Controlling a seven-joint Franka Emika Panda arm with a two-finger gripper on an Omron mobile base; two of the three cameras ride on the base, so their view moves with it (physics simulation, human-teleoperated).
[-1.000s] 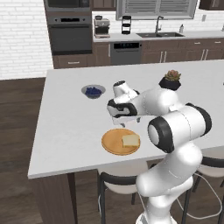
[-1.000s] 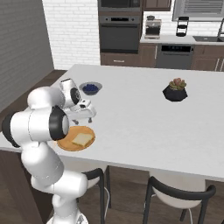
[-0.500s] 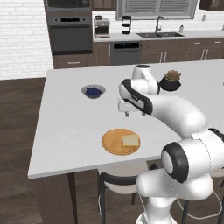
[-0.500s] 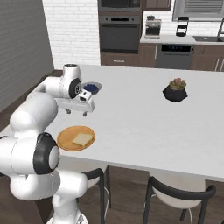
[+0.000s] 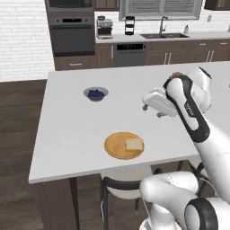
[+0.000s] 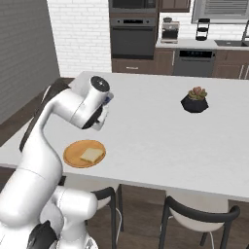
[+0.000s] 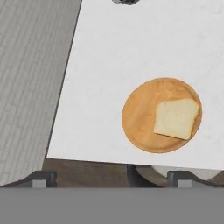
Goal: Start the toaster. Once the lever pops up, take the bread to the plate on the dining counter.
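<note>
A: How do the white arm's jaws (image 5: 152, 106) stand?
B: Spread wide with nothing between them, lifted well above the large white rectangular desk (image 5: 76, 130). They look down at a slant because the delivery seems done, and height keeps them off the food.
A: And the small pale tan square slice of bread (image 7: 176, 118)?
B: In the hand view it lies flat on the round orange-tan wooden plate (image 7: 140, 118), toward the plate's three o'clock rim and just inside it.
A: Anything else around?
B: In the left base view a small grey bowl of blue berries (image 5: 95, 94) sits at eleven o'clock from the plate, well apart. A dark potted succulent (image 6: 195, 100) stands far off, clear of the work.
</note>
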